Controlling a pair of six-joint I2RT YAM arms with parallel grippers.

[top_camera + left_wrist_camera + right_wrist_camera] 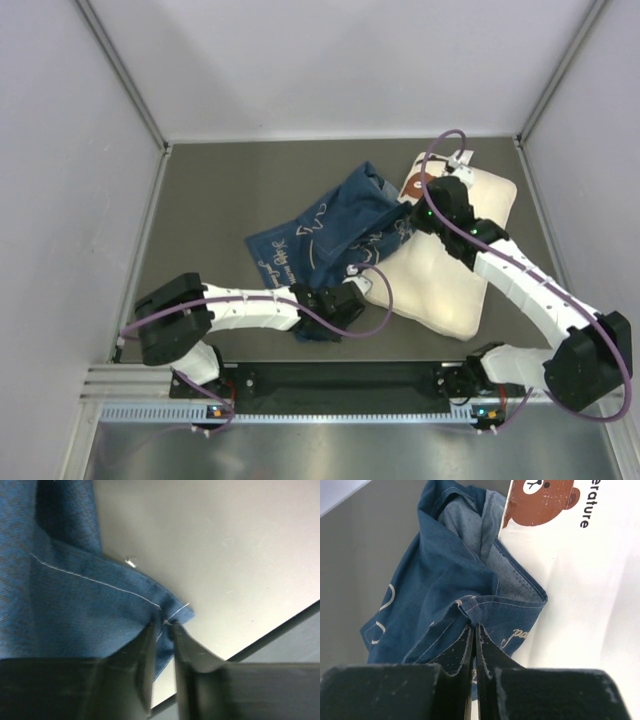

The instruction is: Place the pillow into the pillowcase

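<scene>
The dark blue pillowcase (320, 235) lies crumpled mid-table, partly over the left side of the cream pillow (450, 285). The pillow lies at the right, its brown bear print (540, 500) near the far end. My left gripper (352, 300) is shut on the pillowcase's near corner; its fingers (150, 645) pinch the stitched hem (165, 615). My right gripper (418, 215) is shut on a fold of the pillowcase's opening edge (477, 611), over the pillow's far left part. The opening gapes, showing the paler inside (470, 525).
Grey table surface (220, 190) with white walls on three sides. A black strip (330, 375) and metal rail run along the near edge. The table's edge shows in the left wrist view (280, 630).
</scene>
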